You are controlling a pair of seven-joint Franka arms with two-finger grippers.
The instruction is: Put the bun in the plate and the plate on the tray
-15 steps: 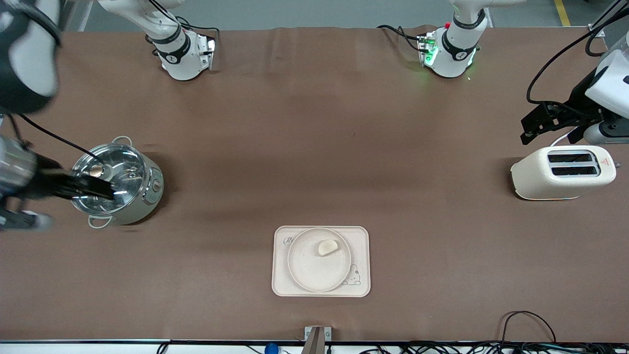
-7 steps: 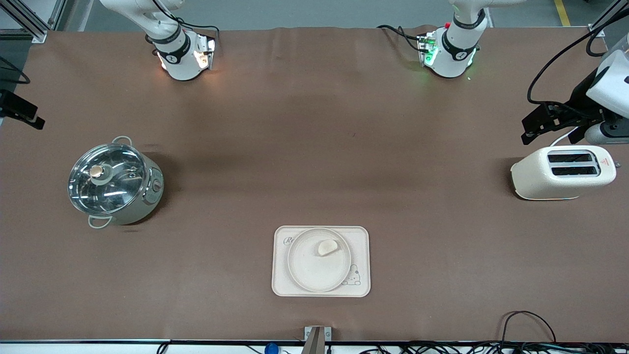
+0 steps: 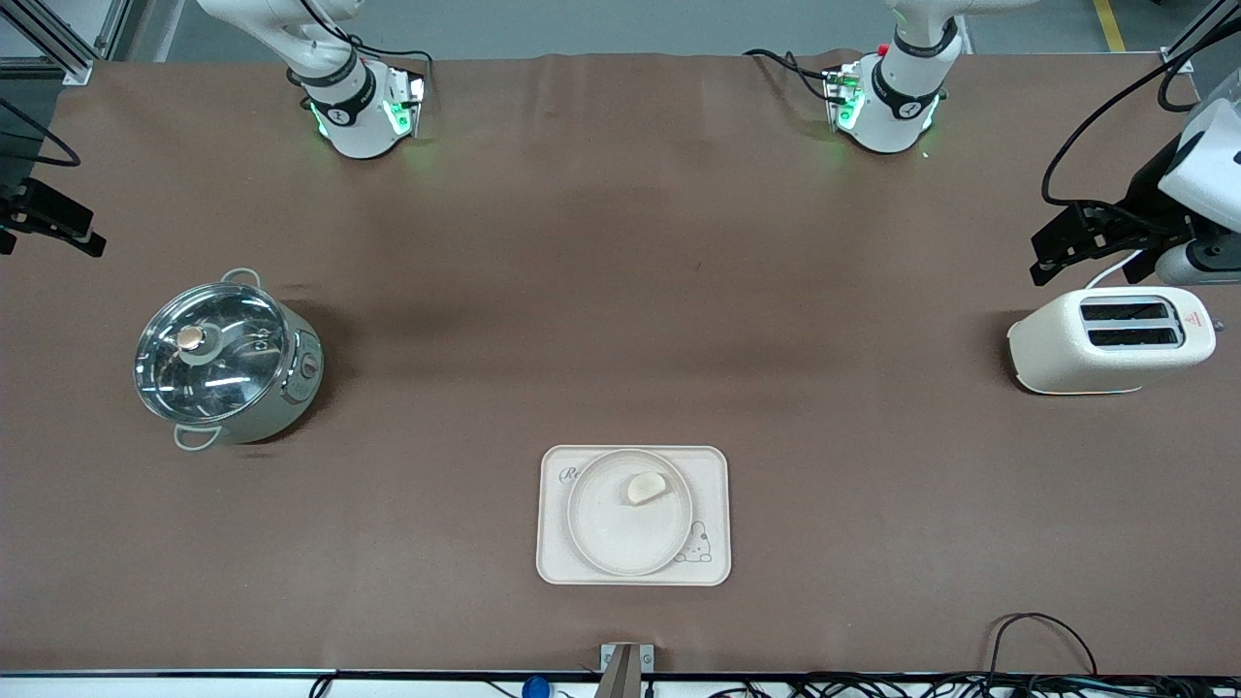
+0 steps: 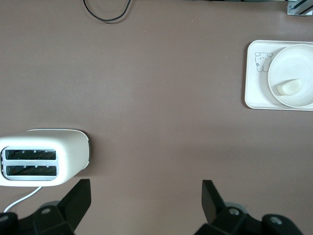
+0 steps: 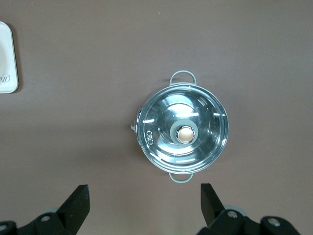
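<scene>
- Brown worktop: tray near front edge, bearing plate; bun in plate.
- Left pincer: released, empty, over worktop beside toaster.
- Right pincer: released, empty, high near lidded pot.

The right hand has withdrawn from over the pot.

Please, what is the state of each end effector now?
Left end effector: open, holding nothing, near the toaster.
Right end effector: open, holding nothing, near the pot.

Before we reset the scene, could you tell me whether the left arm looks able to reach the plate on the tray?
Probably yes: the left gripper is open, and only bare table lies between it and the plate.
</scene>
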